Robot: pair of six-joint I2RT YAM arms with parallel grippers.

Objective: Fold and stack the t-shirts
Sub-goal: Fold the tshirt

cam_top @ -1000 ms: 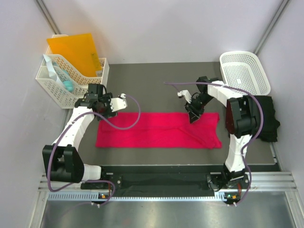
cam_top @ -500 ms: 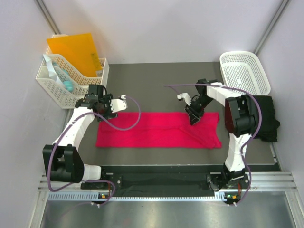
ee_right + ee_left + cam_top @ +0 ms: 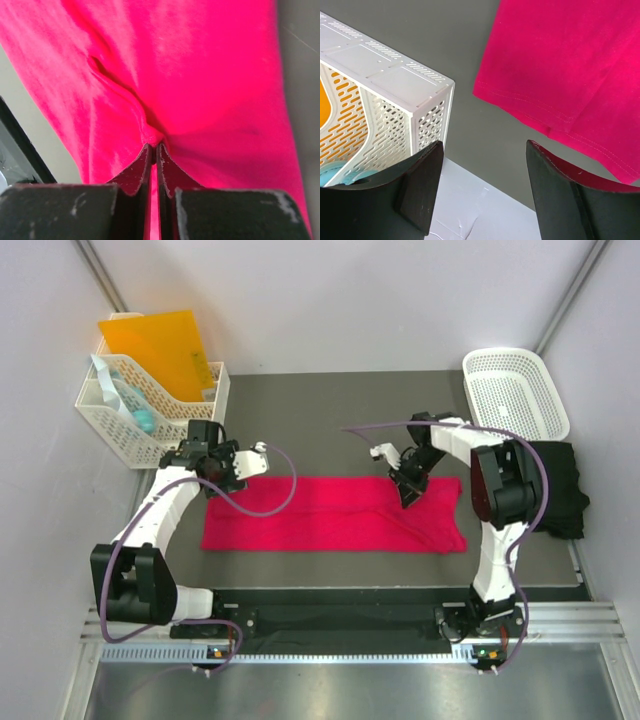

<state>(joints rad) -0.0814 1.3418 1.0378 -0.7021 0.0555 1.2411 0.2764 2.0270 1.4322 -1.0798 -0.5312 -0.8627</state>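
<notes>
Lying across the middle of the worktop (image 3: 330,425) as a long flat strip, the pinkish-red t-shirt (image 3: 320,525) runs left to right, its near hem parallel to the near edge.

Toward the strip's right end, between its far and near hems, the right gripper (image 3: 154,148) is clamped shut on a small raised ridge of the red cloth. The wrist view shows the fabric gathered into a crease between the two closed tips.

At the strip's far left corner the left gripper (image 3: 484,150) hovers with its jaws spread wide, holding nothing. The shirt's stitched corner lies below it, and the white lattice organiser (image 3: 395,82) stands just beside it.

The black t-shirt (image 3: 562,495) sits bunched at the worktop's right edge, with the white basket (image 3: 512,353) beyond it in the far right corner.

The likely trouble is the thin pinch. If it has caught only the upper layer, a lift would peel the strip open rather than carry it. With just one end held, any pull would probably drag the cloth askew and wrinkle it. The ridge could also slip free under tension. The left fingers may clip the organiser's wall as they descend.
</notes>
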